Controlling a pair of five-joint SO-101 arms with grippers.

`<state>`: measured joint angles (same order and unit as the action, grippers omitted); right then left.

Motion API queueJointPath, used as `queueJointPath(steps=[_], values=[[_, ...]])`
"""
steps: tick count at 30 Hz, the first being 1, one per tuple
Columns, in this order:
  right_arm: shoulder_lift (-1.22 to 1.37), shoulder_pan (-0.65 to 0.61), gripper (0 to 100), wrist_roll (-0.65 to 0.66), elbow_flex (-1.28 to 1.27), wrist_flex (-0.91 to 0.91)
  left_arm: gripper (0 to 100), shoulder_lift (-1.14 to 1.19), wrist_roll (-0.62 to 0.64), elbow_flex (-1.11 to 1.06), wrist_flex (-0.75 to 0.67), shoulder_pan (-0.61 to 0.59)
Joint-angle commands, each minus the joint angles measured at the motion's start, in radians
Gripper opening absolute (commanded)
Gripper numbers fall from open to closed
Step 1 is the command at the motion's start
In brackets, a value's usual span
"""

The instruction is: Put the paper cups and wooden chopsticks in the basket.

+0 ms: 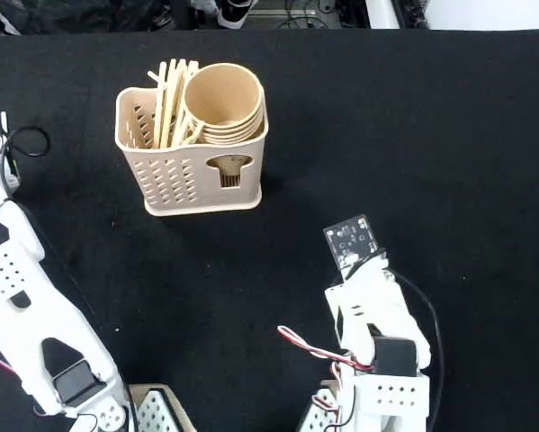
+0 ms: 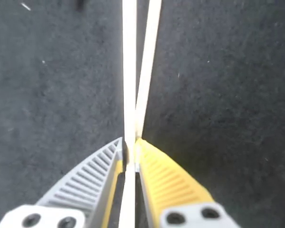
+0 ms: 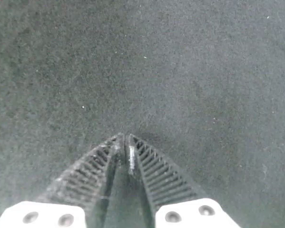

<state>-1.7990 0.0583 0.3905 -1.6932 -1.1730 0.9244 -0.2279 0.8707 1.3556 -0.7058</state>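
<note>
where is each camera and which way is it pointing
high view: fixed above, looking down on the black table, basket with paper cups and a bundle of chopsticks; two white arms at the near edge.
left wrist view: on the left wrist, looking along the left gripper, shut on two wooden chopsticks, at the table.
right wrist view: on the right wrist, looking past the shut, empty right gripper at table.
shared: the black table.

from above we look down over the whole black table (image 1: pixel 413 135). our wrist cameras sit close behind the left gripper (image 2: pixel 132 142) and right gripper (image 3: pixel 125 137), facing that table.
</note>
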Motion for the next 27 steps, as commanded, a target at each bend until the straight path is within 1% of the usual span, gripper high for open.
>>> queueJointPath(steps=[1, 10, 14, 15, 18, 21, 24, 27], values=[[-0.067, -0.011, 1.3, 0.003, 0.008, -0.005, 3, -0.006, 0.003, 0.012, -0.014, 0.01], [-0.067, -0.011, 1.3, 0.003, 0.008, -0.005, 4, -0.005, 0.0, 0.012, -0.015, 0.008], [-0.067, -0.011, 1.3, 0.003, 0.008, -0.005, 14, -0.002, -0.026, 0.001, -0.017, 0.007], [-0.067, -0.011, 1.3, 0.003, 0.008, -0.005, 15, -0.002, -0.026, 0.001, -0.017, 0.005], [-0.067, -0.011, 1.3, 0.003, 0.008, -0.005, 15, -0.002, -0.026, 0.001, -0.017, -0.001], [-0.067, -0.011, 1.3, 0.003, 0.008, -0.005, 11, 0.017, -0.034, 0.005, -0.018, -0.005], [-0.067, -0.011, 1.3, 0.003, 0.008, -0.005, 6, 0.081, -0.117, 0.015, -0.026, -0.001], [-0.067, -0.011, 1.3, 0.003, 0.008, -0.005, 3, 0.16, -0.147, 0.058, -0.029, 0.001]])
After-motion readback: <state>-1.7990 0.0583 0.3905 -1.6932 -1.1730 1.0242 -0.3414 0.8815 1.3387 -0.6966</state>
